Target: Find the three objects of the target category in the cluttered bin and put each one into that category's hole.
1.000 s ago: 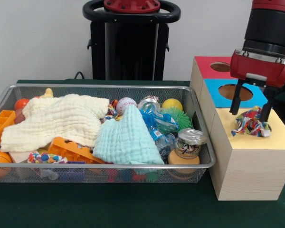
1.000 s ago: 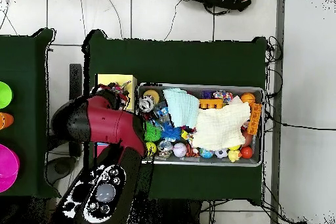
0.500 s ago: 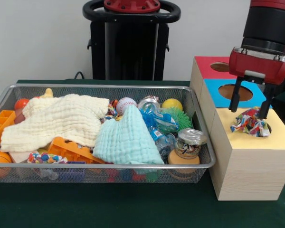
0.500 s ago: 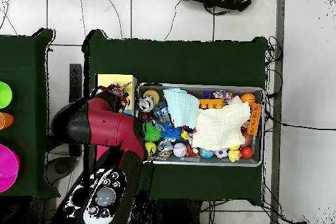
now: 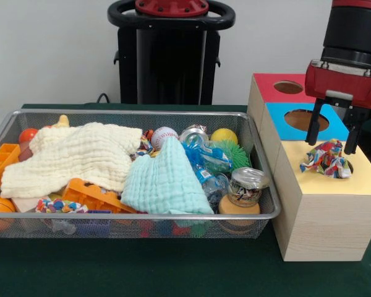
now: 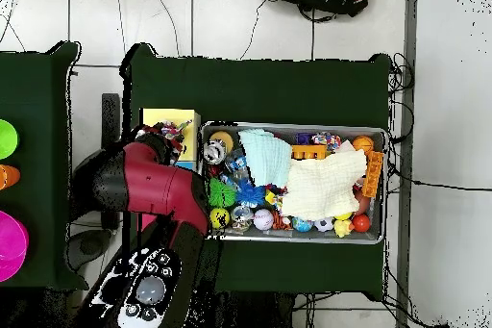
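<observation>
A crumpled colourful bundle (image 5: 326,158) lies on the yellow top of the nearest wooden box (image 5: 365,179), partly over that box's hole. My gripper (image 5: 332,134) hangs just above it, open and empty, with one finger on each side. The blue-topped hole (image 5: 307,119) is one box further back, behind the gripper. The wire mesh bin (image 5: 136,113) stands left of the boxes. A second crumpled bundle (image 5: 60,205) lies at its front left, and a third colourful bundle (image 5: 144,147) peeks out by the baseball. In the overhead view the arm (image 6: 144,185) hides the gripper, and the bundle (image 6: 174,133) shows on the yellow box.
The bin holds a cream cloth (image 5: 74,154), a mint cloth (image 5: 164,179), orange plastic grids (image 5: 93,197), a spiky green ball (image 5: 232,154), a jar (image 5: 246,185), several balls and clear wrappers. The red-topped box (image 5: 278,86) stands furthest back. The robot's pedestal (image 5: 171,55) is behind the bin.
My gripper has shifted slightly to the right. The bundle stays on the yellow top.
</observation>
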### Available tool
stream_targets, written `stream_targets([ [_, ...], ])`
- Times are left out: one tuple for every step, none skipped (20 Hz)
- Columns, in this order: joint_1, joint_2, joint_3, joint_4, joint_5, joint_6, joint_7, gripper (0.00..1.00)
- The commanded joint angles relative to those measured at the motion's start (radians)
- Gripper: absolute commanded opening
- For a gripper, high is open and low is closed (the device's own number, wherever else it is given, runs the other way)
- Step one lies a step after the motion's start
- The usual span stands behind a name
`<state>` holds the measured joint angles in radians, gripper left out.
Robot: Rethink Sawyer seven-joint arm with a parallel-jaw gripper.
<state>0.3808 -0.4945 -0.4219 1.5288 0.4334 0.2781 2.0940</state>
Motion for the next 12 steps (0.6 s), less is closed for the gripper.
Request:
stream_targets([
  [-0.006,0.009,0.069,0.047,0.049,0.070,0.239,1.00],
  [0.008,-0.005,0.045,0.028,0.050,0.129,0.247,1.00],
  [0.013,-0.011,0.029,0.009,0.049,0.168,0.251,1.00],
  [0.018,-0.017,0.014,-0.010,0.048,0.206,0.255,1.00],
  [0.016,-0.016,0.012,-0.014,0.047,0.208,0.250,1.00],
  [0.014,-0.013,0.012,-0.015,0.044,0.203,0.244,1.00],
  [0.011,-0.014,0.016,-0.007,0.041,0.188,0.237,1.00],
  [0.007,-0.015,0.019,0.002,0.038,0.171,0.231,1.00],
  [0.000,-0.018,0.028,0.015,0.036,0.148,0.221,1.00],
  [-0.011,-0.022,0.040,0.029,0.032,0.127,0.209,1.00],
  [-0.023,-0.027,0.057,0.045,0.029,0.101,0.197,1.00],
  [-0.035,-0.021,0.075,0.059,0.026,0.064,0.189,1.00],
])
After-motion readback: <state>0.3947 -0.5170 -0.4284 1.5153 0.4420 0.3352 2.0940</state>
